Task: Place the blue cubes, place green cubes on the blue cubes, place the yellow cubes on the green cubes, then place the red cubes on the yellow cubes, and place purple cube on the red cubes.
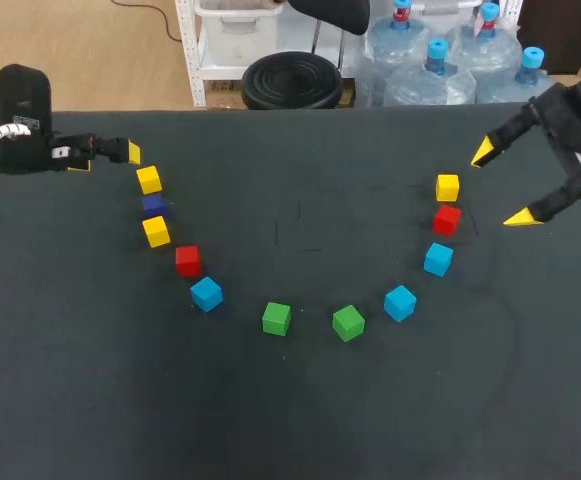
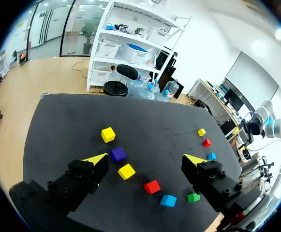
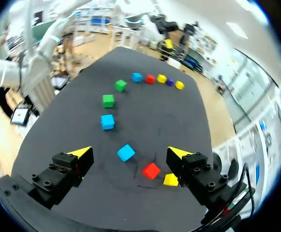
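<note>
Nothing legible shows in any view. The coloured cubes [image 1: 276, 318] have plain faces. A small pale label [image 1: 61, 153] on the left arm [image 1: 25, 120], close behind its fingers, is too small to read. Faint lines [image 1: 300, 212] marked on the table [image 1: 290, 430] near its middle form no letters or numbers.
</note>
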